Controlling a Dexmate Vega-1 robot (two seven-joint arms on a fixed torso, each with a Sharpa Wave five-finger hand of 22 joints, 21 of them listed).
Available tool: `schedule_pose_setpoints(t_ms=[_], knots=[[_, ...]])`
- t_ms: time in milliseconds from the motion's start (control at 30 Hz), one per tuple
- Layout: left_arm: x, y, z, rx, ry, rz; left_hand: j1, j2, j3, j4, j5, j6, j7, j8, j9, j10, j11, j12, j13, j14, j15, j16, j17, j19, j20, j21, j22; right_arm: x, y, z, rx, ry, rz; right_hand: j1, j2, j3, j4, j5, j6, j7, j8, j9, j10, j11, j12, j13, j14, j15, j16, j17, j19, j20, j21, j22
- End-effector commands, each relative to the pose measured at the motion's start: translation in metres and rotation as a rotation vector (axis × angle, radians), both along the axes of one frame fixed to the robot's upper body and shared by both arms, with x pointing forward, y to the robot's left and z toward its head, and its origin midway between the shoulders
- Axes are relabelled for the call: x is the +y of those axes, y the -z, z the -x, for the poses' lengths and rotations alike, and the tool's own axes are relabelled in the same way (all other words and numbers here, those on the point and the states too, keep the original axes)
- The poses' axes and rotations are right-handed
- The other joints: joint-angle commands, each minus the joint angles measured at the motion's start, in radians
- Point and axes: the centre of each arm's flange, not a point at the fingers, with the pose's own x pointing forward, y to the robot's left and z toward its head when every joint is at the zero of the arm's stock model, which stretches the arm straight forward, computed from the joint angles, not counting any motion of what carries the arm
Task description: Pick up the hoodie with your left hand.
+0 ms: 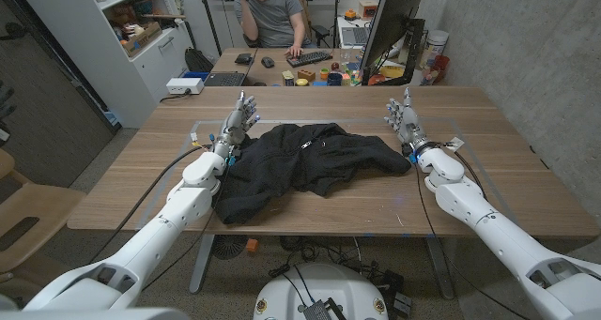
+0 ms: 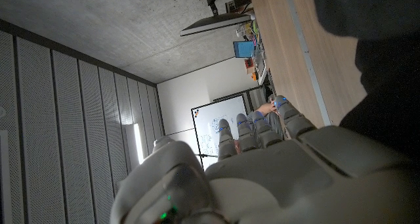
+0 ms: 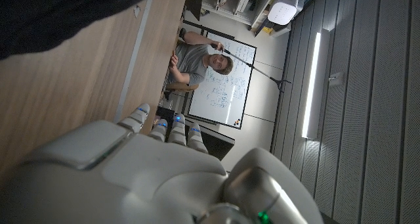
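Arms: smooth white rounded shells, jointed in segments, widest at the shoulders and narrowing toward each wrist.
Cables: a thin black cable runs along the outside of each forearm up to the wrist.
Wrists: a dark band sits just behind each hand.
Left hand (image 1: 237, 121): grey and silver, slim jointed fingers (image 2: 244, 127) with small blue marks near the tips.
Right hand (image 1: 405, 116): same grey build, blue-marked fingers (image 3: 176, 122).
Hand backs: pale grey moulded plates; a small green light glows near each wrist.

Both robot hands (image 1: 237, 120) (image 1: 404, 121) open-fingered
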Motion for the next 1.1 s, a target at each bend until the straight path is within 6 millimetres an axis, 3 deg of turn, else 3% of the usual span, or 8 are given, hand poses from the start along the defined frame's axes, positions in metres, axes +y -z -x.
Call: schedule_pose_setpoints(t_ms=[33,200,233,300,600,1100], knots=[[0.002,0.006,-0.004,0.022,0.002,0.004,0.009,0.0,-0.006,0.001,0.004,0.006,-0.003,0.006,0.005,0.009,0.001,0.005,0.004,0.01,0.001,0.007,0.005,0.0,0.007,0.007,0.003,0.002,-0.004,0.0,0.013,0.0,0.014,-0.002,0.029,-0.006,-0.001,0.004,-0.008,0.002,0.007,0.002,0.003,0.004,0.004,0.005,-0.007,0.001,0.007,0.005,0.0,0.008,0.005,0.003],[0.001,-0.003,0.003,0.061,-0.043,-0.053,0.009,-0.001,-0.005,0.001,0.004,0.006,-0.002,0.006,0.005,0.008,0.001,0.005,0.004,0.011,0.002,0.007,0.005,0.0,0.008,0.007,0.003,0.003,-0.005,0.002,0.01,0.003,0.02,-0.001,0.03,-0.006,-0.001,0.004,-0.008,0.001,0.007,0.002,0.003,0.005,0.004,0.005,-0.007,0.002,0.007,0.005,0.0,0.008,0.005,0.003],[0.0,-0.007,0.006,0.079,-0.044,-0.073,0.006,-0.003,-0.006,0.004,0.003,0.006,-0.003,0.005,0.005,0.008,0.0,0.004,0.004,0.01,0.013,0.007,0.006,0.01,0.03,0.01,0.003,0.003,-0.005,0.002,0.011,0.002,0.019,-0.001,0.03,-0.006,-0.001,0.004,-0.008,0.001,0.007,0.002,0.003,0.006,0.004,0.005,-0.007,0.002,0.007,0.005,0.0,0.009,0.005,0.003],[-0.003,-0.016,0.012,0.086,-0.044,-0.125,0.003,-0.005,-0.007,0.006,0.002,0.0,0.002,0.003,0.005,0.004,0.005,0.002,0.004,0.009,0.023,0.006,0.006,0.011,0.036,0.01,0.003,0.003,-0.006,0.001,0.01,0.004,0.02,-0.001,0.03,-0.006,-0.001,0.004,-0.008,0.0,0.007,0.002,0.003,0.006,0.004,0.005,-0.007,0.001,0.007,0.005,-0.001,0.007,0.005,0.003],[-0.017,-0.056,0.038,0.075,-0.164,-0.447,-0.006,-0.013,-0.012,0.011,0.0,-0.025,0.003,-0.005,0.006,-0.017,0.015,-0.005,0.004,-0.004,0.03,0.003,0.007,0.011,0.02,0.009,0.003,0.001,-0.005,-0.002,0.013,0.01,0.011,-0.001,0.03,-0.005,-0.001,0.004,-0.008,0.0,0.007,0.002,0.004,0.007,0.004,0.005,-0.008,0.001,0.007,0.005,-0.001,0.007,0.005,0.003],[-0.045,-0.067,0.071,-0.075,-0.365,-0.878,0.002,-0.053,-0.027,-0.001,-0.004,-0.049,0.003,-0.006,0.006,-0.043,0.014,-0.009,0.005,-0.03,0.029,-0.003,0.006,-0.002,0.025,0.004,0.003,0.003,-0.011,-0.009,0.01,0.003,0.022,-0.001,0.03,-0.005,-0.001,0.004,-0.008,0.001,0.007,0.002,0.004,0.008,0.004,0.005,-0.007,0.001,0.007,0.005,-0.001,0.007,0.005,0.003]])
